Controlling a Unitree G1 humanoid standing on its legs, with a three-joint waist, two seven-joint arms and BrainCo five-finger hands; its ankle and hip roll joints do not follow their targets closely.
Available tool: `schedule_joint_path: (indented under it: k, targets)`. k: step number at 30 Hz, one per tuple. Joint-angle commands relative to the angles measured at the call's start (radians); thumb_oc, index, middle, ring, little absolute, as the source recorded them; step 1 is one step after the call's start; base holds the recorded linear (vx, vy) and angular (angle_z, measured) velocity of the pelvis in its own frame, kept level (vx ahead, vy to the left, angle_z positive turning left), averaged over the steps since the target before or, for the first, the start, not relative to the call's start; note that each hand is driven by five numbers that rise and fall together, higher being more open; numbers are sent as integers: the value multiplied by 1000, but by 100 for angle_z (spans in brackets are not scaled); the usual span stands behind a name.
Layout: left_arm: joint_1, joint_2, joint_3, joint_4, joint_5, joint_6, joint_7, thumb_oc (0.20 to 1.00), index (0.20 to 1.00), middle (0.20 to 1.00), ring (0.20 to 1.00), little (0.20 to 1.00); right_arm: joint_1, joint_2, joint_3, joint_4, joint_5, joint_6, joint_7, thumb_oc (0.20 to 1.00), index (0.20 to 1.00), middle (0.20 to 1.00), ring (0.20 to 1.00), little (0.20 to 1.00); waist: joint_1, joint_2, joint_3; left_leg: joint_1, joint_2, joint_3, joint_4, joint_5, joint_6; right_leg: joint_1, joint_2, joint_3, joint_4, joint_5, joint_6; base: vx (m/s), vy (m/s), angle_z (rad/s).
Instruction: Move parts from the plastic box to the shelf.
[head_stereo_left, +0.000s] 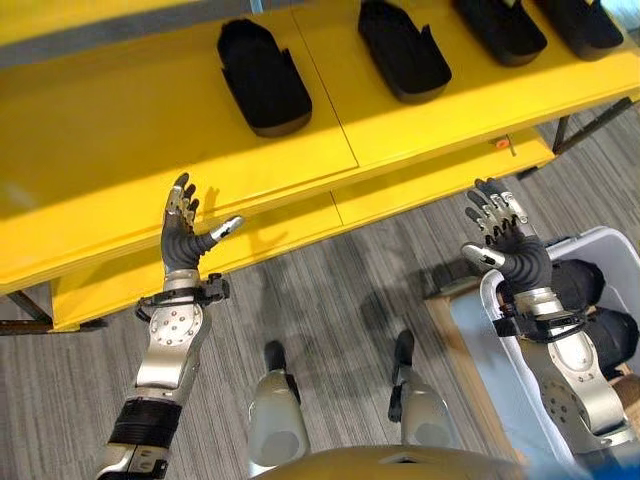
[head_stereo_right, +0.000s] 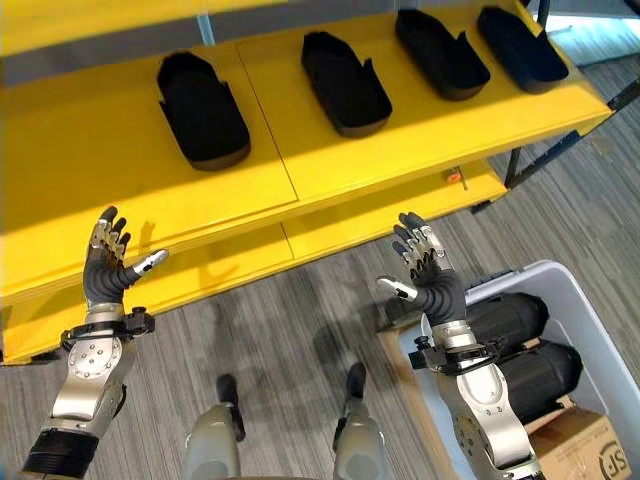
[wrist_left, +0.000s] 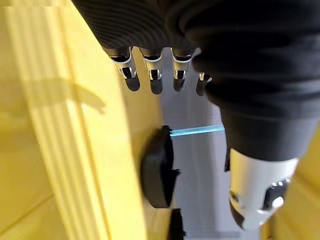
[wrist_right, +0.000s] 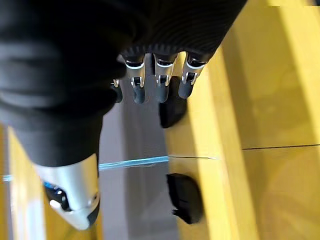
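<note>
I am looking down at the long yellow shelf (head_stereo_left: 120, 130), and I will place the black parts on it. Four black moulded plastic parts (head_stereo_right: 203, 110) already lie in a row on top of the shelf. More black parts (head_stereo_right: 520, 345) wait in the pale plastic box (head_stereo_right: 590, 290), which sits on the grey floor in front of the shelf's right end. My left hand (head_stereo_left: 180, 235) is up in front of the shelf's front edge, fingers straight and spread wide, holding nothing. My right hand (head_stereo_right: 425, 265) is up too, between the shelf and the box, just above the box's near corner, also spread wide and empty. So I think the next job is to go back into the box for another part. To do it well, I would lower my right hand onto the top part and curl my fingers round its middle, not its thin end, so it does not tip. The bare shelf top left of the row looks like the best spot for it.
</note>
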Motion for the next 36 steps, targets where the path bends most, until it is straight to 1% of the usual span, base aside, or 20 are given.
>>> schedule_joint_path:
  k: [1, 4, 5, 9, 10, 13, 17, 18, 20, 22, 23, 25, 28, 30, 31, 32, 33, 34, 35, 36]
  targets:
    - [13, 49, -4, -38, -84, -34, -113, 1000, 1000, 1000, 1000, 1000, 37, 22, -76, -33, -32, -26, 11, 1000, 1000, 1000, 1000, 1000, 3, -15, -84, -80, 2, -27, -64, 134, 20, 145, -23, -16, 52, -112, 35, 45, -63, 9]
    - [53, 50, -2, -63, -98, -27, -147, 1000, 1000, 1000, 1000, 1000, 54, 29, -89, -26, -39, -19, 15, 1000, 1000, 1000, 1000, 1000, 1, -6, -106, -41, 8, -15, -104, 150, 14, 164, -19, -13, 39, -113, 36, 36, -50, 4]
    - [82, 39, -8, -71, -149, -17, -180, 1000, 1000, 1000, 1000, 1000, 64, 35, -93, -13, -47, -12, 16, 1000, 1000, 1000, 1000, 1000, -1, 4, -124, -6, 18, -5, -128, 158, 9, 178, -12, -11, 34, -119, 35, 29, -73, -3]
    - [140, 28, -26, -108, -178, 9, -233, 1000, 1000, 1000, 1000, 1000, 84, 44, -109, -3, -58, -5, 19, 1000, 1000, 1000, 1000, 1000, -9, 20, -152, 67, 40, 23, -172, 174, 1, 211, 5, 10, 28, -138, 28, 26, -91, -15]
    - [160, 23, -45, -118, -188, 23, -253, 1000, 1000, 1000, 1000, 1000, 94, 47, -113, 0, -63, -3, 19, 1000, 1000, 1000, 1000, 1000, -12, 27, -160, 97, 54, 32, -182, 178, -3, 220, 18, 24, 36, -152, 22, 24, -96, -16]
    - [176, 14, -63, -127, -190, 29, -269, 1000, 1000, 1000, 1000, 1000, 105, 48, -118, 1, -65, -1, 23, 1000, 1000, 1000, 1000, 1000, -19, 35, -166, 122, 69, 44, -187, 184, -7, 230, 32, 39, 45, -170, 13, 3, -94, -21]
    - [202, -10, -83, -129, -202, 47, -290, 1000, 1000, 1000, 1000, 1000, 123, 45, -127, 5, -74, 1, 27, 1000, 1000, 1000, 1000, 1000, -31, 53, -171, 163, 101, 51, -205, 219, -18, 241, 70, 64, 64, -202, -9, -23, -109, -20]
    - [204, -11, -83, -130, -202, 47, -290, 1000, 1000, 1000, 1000, 1000, 124, 45, -126, 5, -74, 1, 27, 1000, 1000, 1000, 1000, 1000, -30, 54, -171, 165, 102, 52, -207, 221, -19, 241, 72, 65, 65, -203, -10, -33, -113, -10]
    - [226, -27, -84, -133, -214, 54, -294, 1000, 1000, 1000, 1000, 1000, 127, 42, -119, 6, -64, 2, 27, 1000, 1000, 1000, 1000, 1000, -36, 66, -170, 193, 127, 58, -223, 248, -25, 237, 104, 84, 87, -223, -26, -53, -140, -19]
    - [238, -35, -78, -132, -218, 58, -290, 1000, 1000, 1000, 1000, 1000, 129, 38, -113, 4, -50, 1, 28, 1000, 1000, 1000, 1000, 1000, -38, 70, -167, 201, 138, 54, -221, 265, -25, 232, 125, 99, 106, -236, -41, -72, -165, -25]
    - [255, -50, -75, -134, -223, 62, -292, 1000, 1000, 1000, 1000, 1000, 141, 32, -114, -4, -41, 2, 38, 1000, 1000, 1000, 1000, 1000, -37, 76, -161, 201, 158, 48, -215, 300, -33, 232, 155, 107, 124, -250, -58, -100, -230, -15]
    - [257, -63, -84, -130, -228, 63, -294, 1000, 1000, 1000, 1000, 1000, 150, 27, -116, -5, -39, -1, 39, 1000, 1000, 1000, 1000, 1000, -38, 82, -150, 194, 169, 31, -209, 336, -41, 235, 177, 111, 130, -258, -76, -96, -190, -7]
    - [238, -74, -105, -111, -219, 66, -294, 1000, 1000, 1000, 1000, 1000, 153, 23, -128, 4, -46, -11, 26, 1000, 1000, 1000, 1000, 1000, -41, 82, -134, 162, 174, 8, -191, 409, -52, 256, 202, 106, 107, -253, -102, -100, -166, -1]
    - [227, -75, -115, -98, -210, 68, -293, 1000, 1000, 1000, 1000, 1000, 149, 21, -133, 10, -44, -16, 17, 1000, 1000, 1000, 1000, 1000, -47, 78, -128, 141, 170, 7, -173, 420, -51, 261, 208, 98, 94, -245, -110, -85, -127, 20]
    - [221, -80, -121, -83, -196, 69, -293, 1000, 1000, 1000, 1000, 1000, 151, 23, -136, 16, -43, -17, 9, 1000, 1000, 1000, 1000, 1000, -53, 67, -127, 126, 147, 27, -145, 385, -37, 273, 207, 95, 62, -233, -116, -71, -110, 28]
    - [226, -87, -122, -79, -197, 67, -290, 1000, 1000, 1000, 1000, 1000, 152, 23, -133, 17, -42, -16, 9, 1000, 1000, 1000, 1000, 1000, -45, 60, -126, 118, 105, 1, -132, 342, -22, 278, 199, 100, 44, -223, -113, -99, -111, 34]
    - [226, -93, -124, -73, -191, 68, -286, 1000, 1000, 1000, 1000, 1000, 146, 23, -126, 21, -42, -15, 13, 1000, 1000, 1000, 1000, 1000, -33, 52, -126, 102, 33, -53, -122, 285, 6, 271, 188, 109, 26, -204, -106, -67, -35, 3]
    - [223, -95, -123, -72, -188, 67, -285, 1000, 1000, 1000, 1000, 1000, 136, 24, -115, 23, -41, -15, 16, 1000, 1000, 1000, 1000, 1000, -13, 44, -121, 87, -51, -127, -120, 240, 27, 267, 182, 119, 15, -189, -104, -45, -17, -13]
    - [223, -95, -123, -70, -189, 68, -288, 1000, 1000, 1000, 1000, 1000, 128, 22, -112, 22, -40, -15, 24, 1000, 1000, 1000, 1000, 1000, -9, 38, -120, 82, -96, -157, -129, 204, 40, 262, 180, 119, 7, -178, -100, -21, -23, -47]
    - [224, -95, -121, -74, -185, 65, -287, 1000, 1000, 1000, 1000, 1000, 122, 21, -106, 25, -40, -14, 31, 1000, 1000, 1000, 1000, 1000, -3, 33, -119, 79, -141, -198, -132, 181, 56, 252, 183, 128, 3, -162, -96, 0, -18, -53]
